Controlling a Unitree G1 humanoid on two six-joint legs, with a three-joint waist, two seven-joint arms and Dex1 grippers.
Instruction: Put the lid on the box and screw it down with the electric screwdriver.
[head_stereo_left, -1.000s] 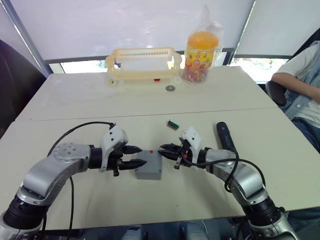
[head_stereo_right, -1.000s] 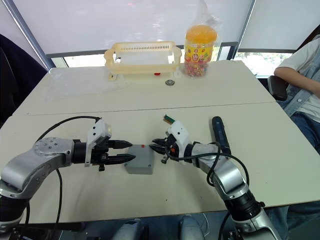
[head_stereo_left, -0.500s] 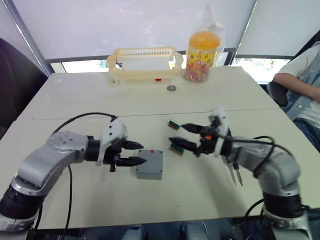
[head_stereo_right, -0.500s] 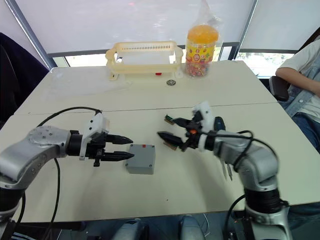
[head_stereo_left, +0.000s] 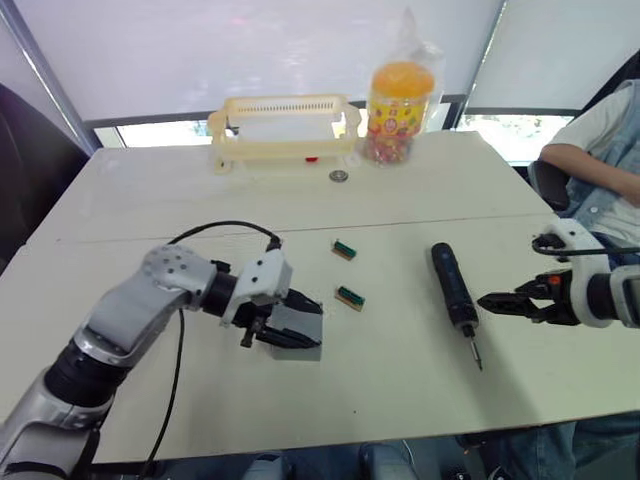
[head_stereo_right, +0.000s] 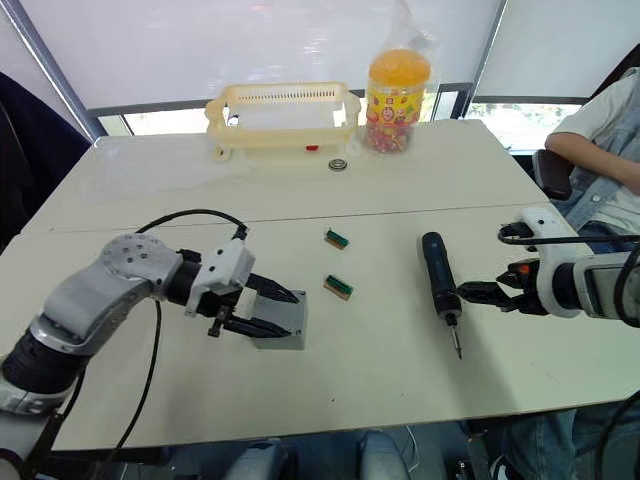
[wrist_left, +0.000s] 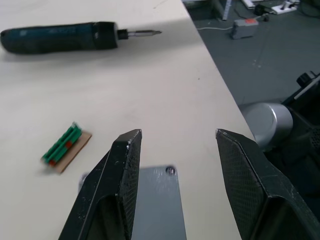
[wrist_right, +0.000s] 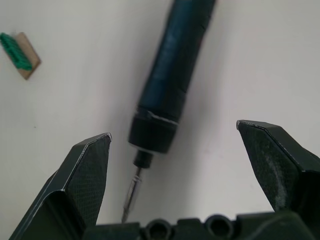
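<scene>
Right eye view: left gripper (head_stereo_right: 283, 313) part open above the small grey square plastic box (head_stereo_right: 283, 326); right gripper (head_stereo_right: 477, 295) spread, just beside the long black cylindrical electric screwdriver (head_stereo_right: 438, 277) lying near the surface's (head_stereo_right: 380, 380) right edge.

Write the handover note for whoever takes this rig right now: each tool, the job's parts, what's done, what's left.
Left tool: part open, fingers above the box near the table's front edge, not clamped.
Right tool: open, empty, beside the electric screwdriver, which lies flat on the table, bit toward the robot.
Lid: appears to sit on the box already; one corner screw is visible in the left wrist view, the other corners are hidden.
Done: lid placed.
Left: pick up the screwdriver, drive the screws.
</scene>
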